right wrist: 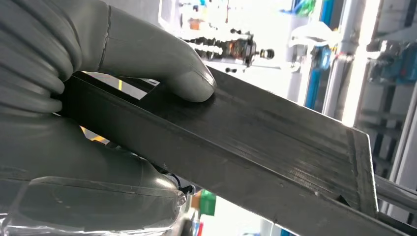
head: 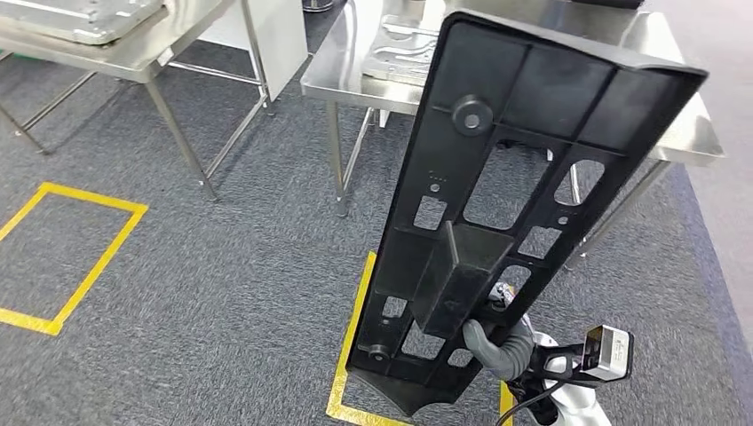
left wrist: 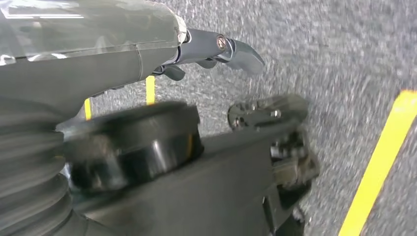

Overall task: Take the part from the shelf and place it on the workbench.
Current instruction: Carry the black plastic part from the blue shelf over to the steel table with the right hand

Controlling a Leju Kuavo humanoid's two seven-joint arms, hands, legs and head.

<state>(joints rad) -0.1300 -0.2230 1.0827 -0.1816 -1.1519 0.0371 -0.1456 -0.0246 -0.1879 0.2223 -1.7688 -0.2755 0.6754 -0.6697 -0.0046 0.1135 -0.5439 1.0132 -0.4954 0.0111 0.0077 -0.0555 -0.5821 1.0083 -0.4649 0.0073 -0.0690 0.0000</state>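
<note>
With the right hand (head: 499,342) clamped on the black part's (head: 524,169) near end and the left hand (left wrist: 216,51) hanging empty, carry it steeply tilted to the far steel workbench (head: 355,67), clearing its edge.

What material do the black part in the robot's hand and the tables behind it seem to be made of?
The black part looks like moulded plastic with a matte finish: it has ribs, a boss and cut-out windows, and the right wrist view shows a fine grain where the right hand grips it. The tables look like stainless steel: bright, brushed, reflective tops on thin metal legs.
</note>
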